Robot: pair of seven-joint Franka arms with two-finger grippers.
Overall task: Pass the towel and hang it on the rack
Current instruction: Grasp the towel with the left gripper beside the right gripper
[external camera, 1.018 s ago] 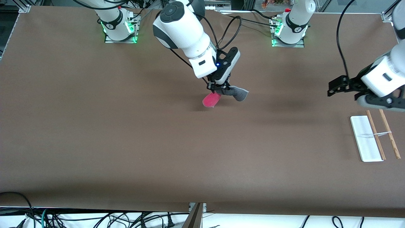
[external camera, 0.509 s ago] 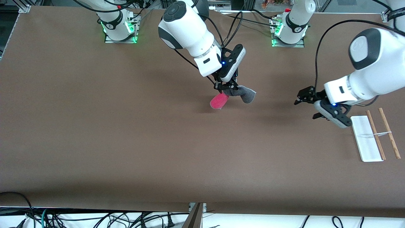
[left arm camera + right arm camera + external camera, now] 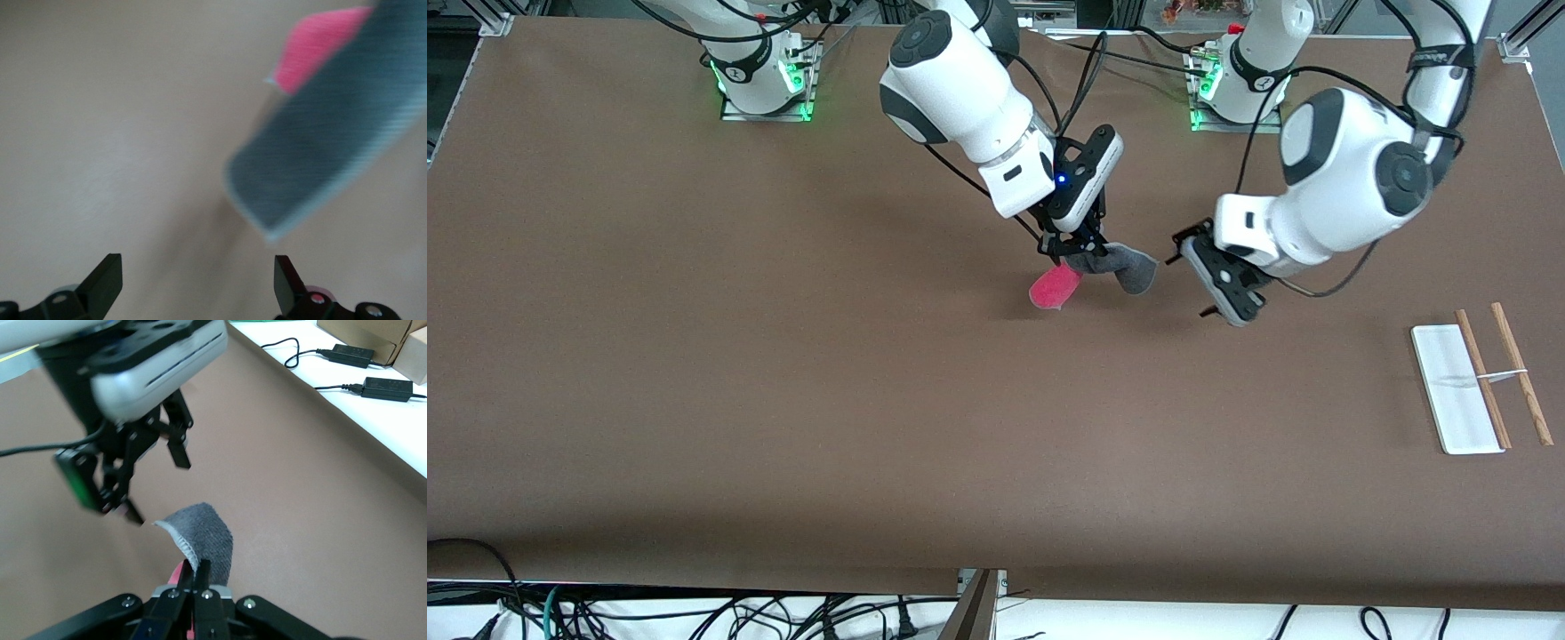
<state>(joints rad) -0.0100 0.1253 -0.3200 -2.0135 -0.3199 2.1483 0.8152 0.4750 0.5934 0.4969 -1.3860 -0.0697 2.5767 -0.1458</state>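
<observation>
Front view shows the right tool (image 3: 1069, 252) pinching the towel (image 3: 1096, 269) aloft over mid-surface, the left tool (image 3: 1199, 277) beside it, fingers spread. If those fingers catch only the grey flap's edge, the towel could drop short of the rack (image 3: 1479, 378).
</observation>
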